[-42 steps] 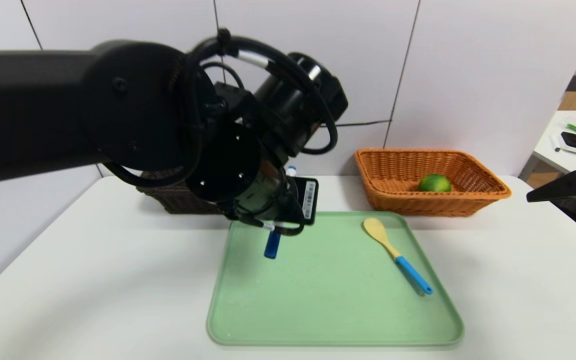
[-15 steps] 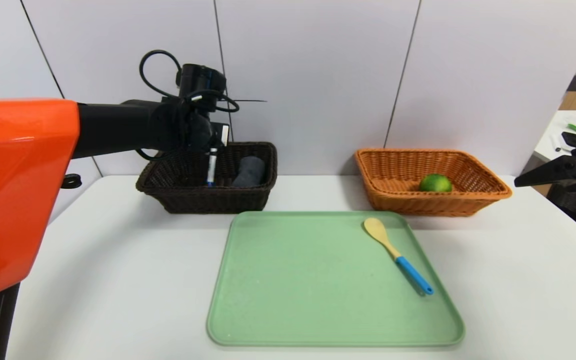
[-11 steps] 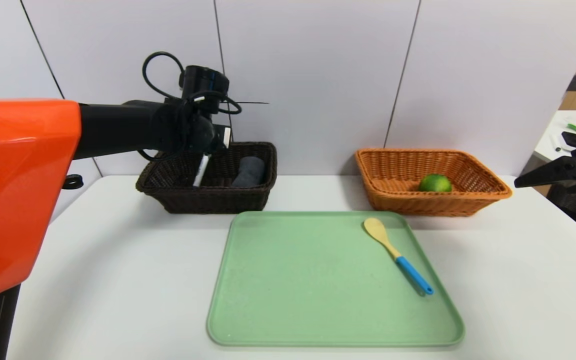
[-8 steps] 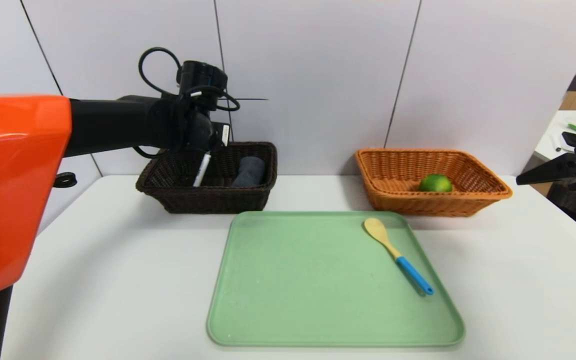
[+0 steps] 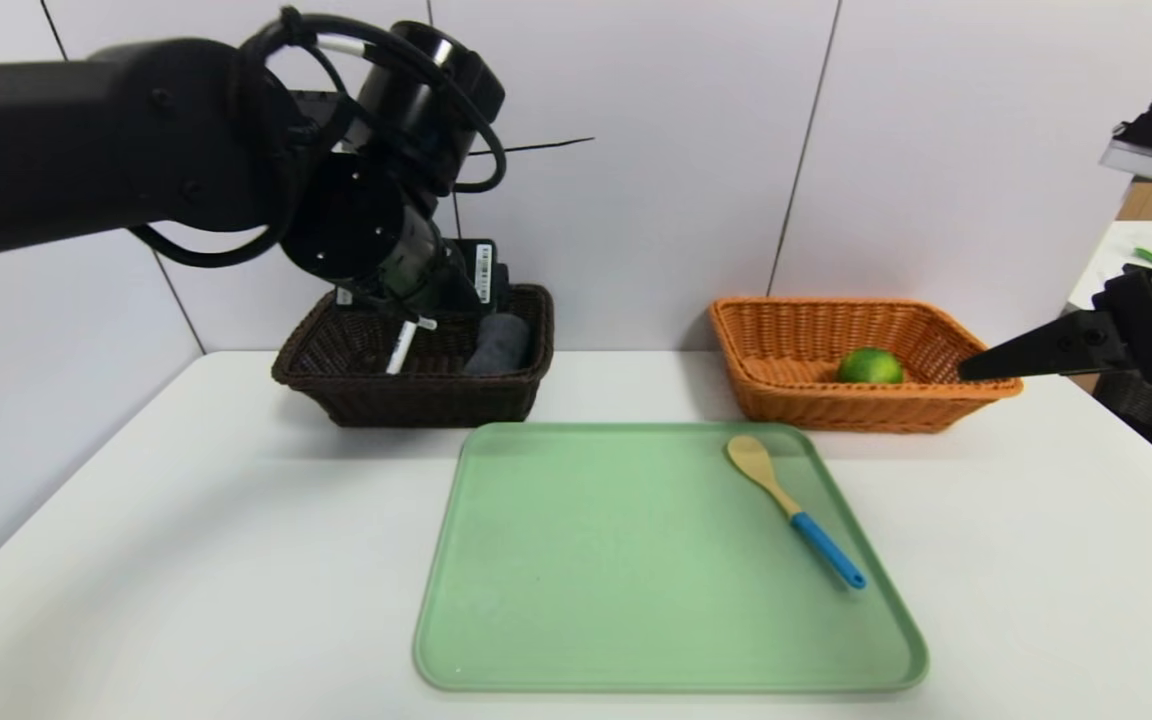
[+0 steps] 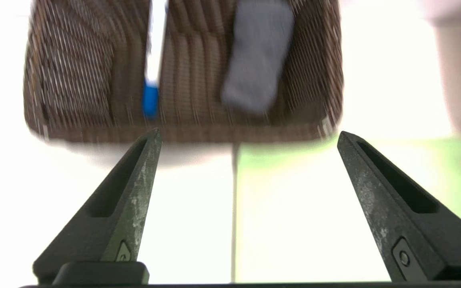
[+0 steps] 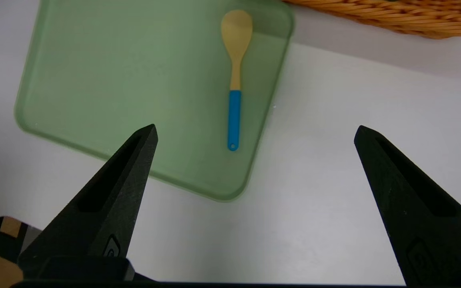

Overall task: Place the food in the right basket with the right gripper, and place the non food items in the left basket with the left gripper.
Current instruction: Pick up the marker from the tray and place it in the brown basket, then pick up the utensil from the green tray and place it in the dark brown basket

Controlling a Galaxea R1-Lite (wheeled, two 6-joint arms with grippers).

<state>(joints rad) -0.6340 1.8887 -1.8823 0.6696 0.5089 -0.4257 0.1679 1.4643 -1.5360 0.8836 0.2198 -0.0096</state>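
1. Head view – left gripper (image 6: 248, 138), jaws wide and empty, has pulled back from the left basket (image 5: 416, 395); marker (image 5: 400, 349) now lies inside beside the towel (image 5: 498, 345).
2. Right gripper (image 7: 254, 132), wide open, has shifted inward; spoon (image 5: 792, 510) unchanged on the tray (image 5: 586, 600), lime (image 5: 869, 366) in the right basket (image 5: 786, 405).

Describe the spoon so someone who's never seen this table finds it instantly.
Start at the green tray in the middle of the white table. The spoon lies alone on the tray's right side, bowl toward the orange basket. Pale wooden bowl, bright blue handle; the other loose items sit in baskets.
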